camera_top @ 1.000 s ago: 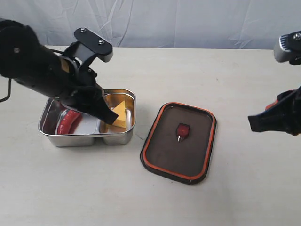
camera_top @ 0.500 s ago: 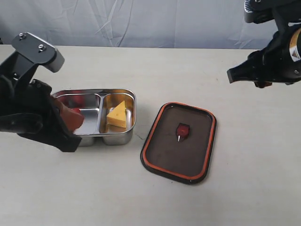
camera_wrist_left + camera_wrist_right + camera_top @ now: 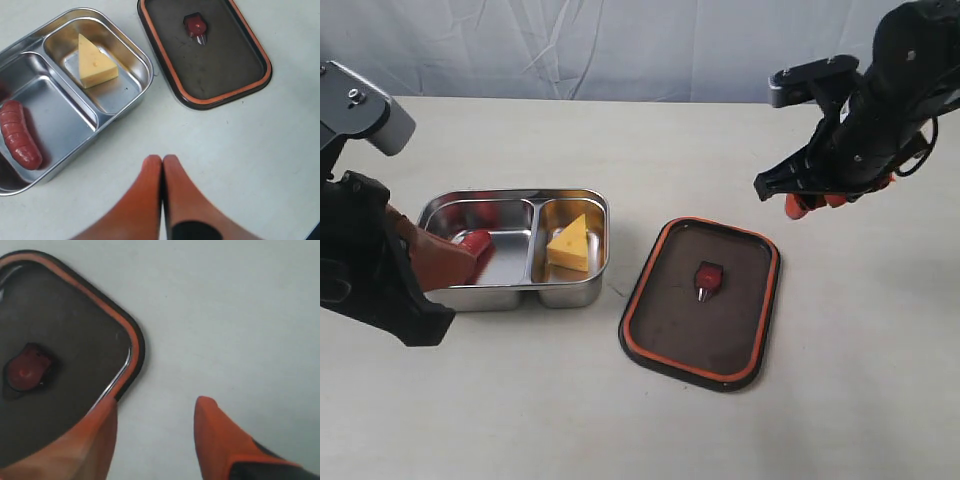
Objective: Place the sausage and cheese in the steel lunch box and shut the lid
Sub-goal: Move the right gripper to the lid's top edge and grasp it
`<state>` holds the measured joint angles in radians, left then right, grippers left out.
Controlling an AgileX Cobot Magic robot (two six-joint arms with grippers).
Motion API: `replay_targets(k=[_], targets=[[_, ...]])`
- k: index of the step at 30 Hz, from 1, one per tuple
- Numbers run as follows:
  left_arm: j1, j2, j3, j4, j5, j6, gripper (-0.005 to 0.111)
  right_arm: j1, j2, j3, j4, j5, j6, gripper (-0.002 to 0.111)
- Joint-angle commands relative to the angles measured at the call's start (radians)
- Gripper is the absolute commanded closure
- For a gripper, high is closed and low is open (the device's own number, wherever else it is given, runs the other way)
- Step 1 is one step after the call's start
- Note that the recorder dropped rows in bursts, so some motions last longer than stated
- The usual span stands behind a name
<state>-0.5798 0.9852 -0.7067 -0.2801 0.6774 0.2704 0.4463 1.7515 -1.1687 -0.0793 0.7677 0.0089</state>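
Sausage and cheese lie in the box, ahead of the left gripper, its jaws pressed together on nothing; the right gripper hangs with jaws spread and empty, a corner of the lid just by one tip. Lying flat on the table, the lid offers only a thin rim, so a tip may skid off and shove it aside, or a corner pinch may let it tilt and seat crooked on the box

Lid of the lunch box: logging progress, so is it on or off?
Off. The lid lies flat beside the steel lunch box, which stands uncovered.
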Motion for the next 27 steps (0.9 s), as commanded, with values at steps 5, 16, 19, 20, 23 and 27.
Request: replay_targets(k=[5, 16, 19, 20, 23, 27], targets=[[0.001, -0.008, 0.005, -0.004, 0.002, -0.004, 0.107, -0.008, 0.160, -0.034, 0.053, -0.051, -0.033, 0.061], [0.001, -0.008, 0.005, -0.004, 0.002, -0.004, 0.107, -0.008, 0.237, -0.034, 0.079, -0.179, -0.040, 0.061], [0.001, -0.008, 0.005, -0.004, 0.002, -0.004, 0.107, -0.008, 0.257, -0.036, 0.073, -0.182, -0.040, 0.061], [0.001, -0.008, 0.005, -0.004, 0.002, -0.004, 0.107, -0.008, 0.262, -0.036, 0.073, -0.188, -0.040, 0.061], [0.001, -0.008, 0.005, -0.004, 0.002, -0.004, 0.107, -0.008, 0.279, -0.036, 0.073, -0.206, -0.040, 0.061], [0.001, -0.008, 0.005, -0.004, 0.002, -0.004, 0.107, -0.008, 0.302, -0.045, 0.079, -0.212, -0.040, 0.061]])
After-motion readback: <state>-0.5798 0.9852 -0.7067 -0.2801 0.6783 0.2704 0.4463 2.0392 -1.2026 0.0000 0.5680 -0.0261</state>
